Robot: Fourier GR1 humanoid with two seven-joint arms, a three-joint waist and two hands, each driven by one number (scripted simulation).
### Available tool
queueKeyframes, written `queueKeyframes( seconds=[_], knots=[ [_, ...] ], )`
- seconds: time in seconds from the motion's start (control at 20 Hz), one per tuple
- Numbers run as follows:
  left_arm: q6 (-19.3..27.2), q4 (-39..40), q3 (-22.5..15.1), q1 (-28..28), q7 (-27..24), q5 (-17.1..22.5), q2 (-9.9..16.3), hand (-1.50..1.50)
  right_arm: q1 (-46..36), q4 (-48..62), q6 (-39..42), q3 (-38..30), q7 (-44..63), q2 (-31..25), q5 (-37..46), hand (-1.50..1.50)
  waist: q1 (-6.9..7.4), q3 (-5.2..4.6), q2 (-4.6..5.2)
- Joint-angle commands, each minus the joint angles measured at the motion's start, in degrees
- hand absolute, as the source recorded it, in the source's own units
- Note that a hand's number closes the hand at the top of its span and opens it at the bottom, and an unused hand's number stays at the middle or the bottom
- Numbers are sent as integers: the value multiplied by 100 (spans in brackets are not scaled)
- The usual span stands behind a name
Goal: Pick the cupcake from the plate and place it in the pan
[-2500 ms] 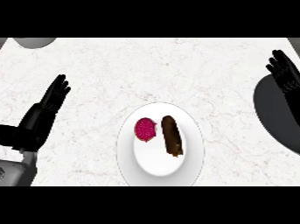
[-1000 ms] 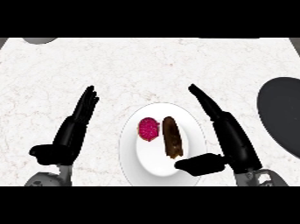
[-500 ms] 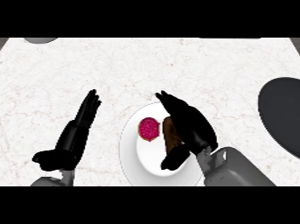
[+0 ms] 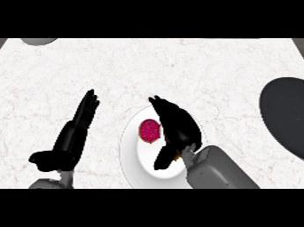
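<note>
The right hand (image 4: 176, 126) hovers over the plate (image 4: 133, 153), fingers straight and close together, holding nothing. The cupcake (image 4: 150, 131) sits just left of them. A good grasp needs fingers curling around it before carrying it to the pan (image 4: 295, 117).

Probably a kitchen: marble counter (image 4: 180, 66), white plate (image 4: 131, 150), dark pan (image 4: 291, 115).

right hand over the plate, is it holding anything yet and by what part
Cannot be told. The right hand lies over the plate, covering the brown item; the pink cupcake sits free beside it. The left hand holds nothing.
</note>
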Motion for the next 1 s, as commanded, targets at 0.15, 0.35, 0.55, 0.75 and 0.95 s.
queueKeyframes(
  seconds=[0.15,0.35,0.55,0.75,0.95],
  knots=[
    [-151,15,181,-27,122,-120,-222,0,176,679,-146,-326,-527,374,504,-150,-7,1,2],
    [-377,185,458,-198,76,-129,-132,0,690,252,-432,-55,-500,391,577,-150,-25,1,-1],
    [-304,-174,220,241,123,-406,-366,0,249,543,-134,-555,-625,393,496,-150,-12,1,-2],
    [-617,-450,473,186,414,-182,-171,0,82,1125,-501,-225,-640,394,267,-150,-1,1,0],
    [-269,-343,105,112,429,-565,-573,0,-623,2415,-1135,-38,-839,395,-264,-150,51,3,12]
  ],
)
